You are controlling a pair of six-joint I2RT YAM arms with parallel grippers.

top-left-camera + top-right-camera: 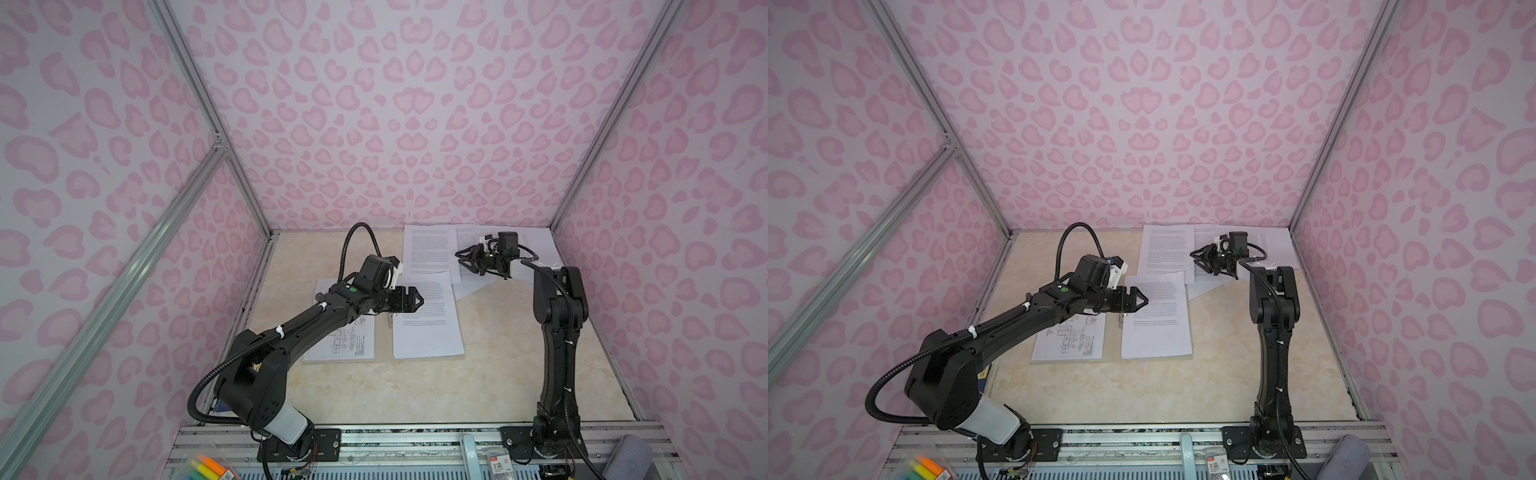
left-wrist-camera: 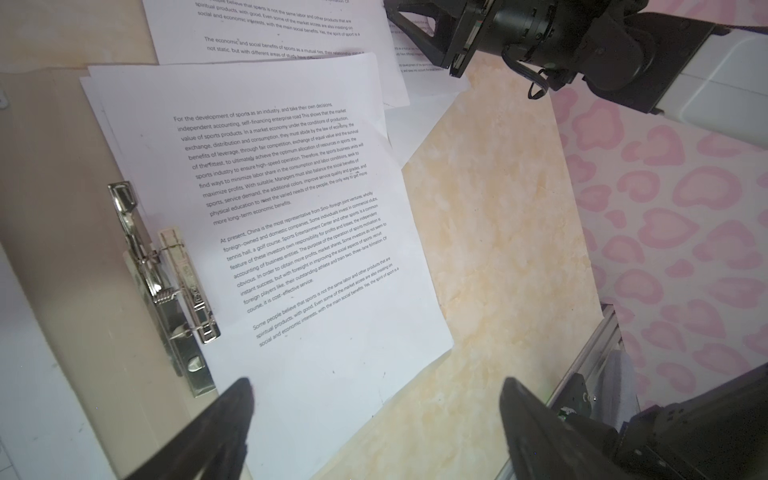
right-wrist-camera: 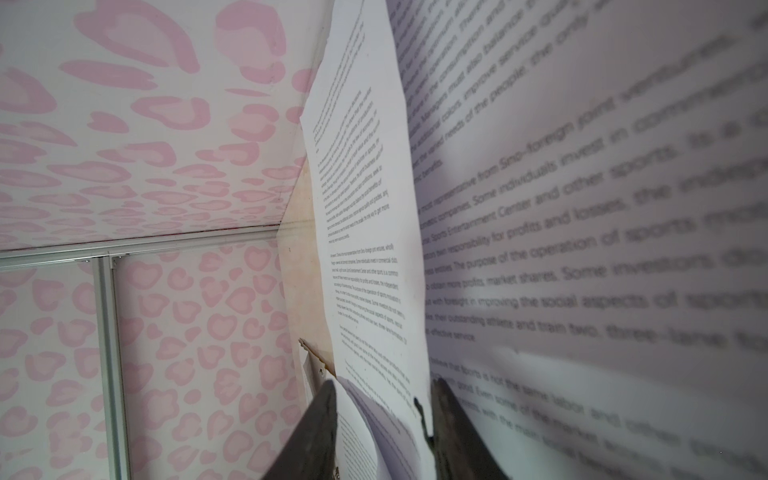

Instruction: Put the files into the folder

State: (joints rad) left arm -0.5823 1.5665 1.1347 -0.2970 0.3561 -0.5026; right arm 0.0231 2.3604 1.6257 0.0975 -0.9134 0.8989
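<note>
The folder (image 1: pixel 383 348) lies open on the table (image 1: pixel 415 390). A drawing sheet (image 1: pixel 353 343) covers its left leaf and a stack of printed sheets (image 1: pixel 428 328) its right leaf, just beside the metal clip (image 2: pixel 166 282). The left gripper (image 1: pixel 417 300) hovers above the folder's middle, jaws released wide and holding nothing. Beyond the folder, loose sheets (image 1: pixel 430 253) lie against the back wall (image 1: pixel 415 166). There the right gripper (image 3: pixel 384 384) has its jaws half apart around 1 curled sheet edge; it is not clear whether they pinch it.
</note>
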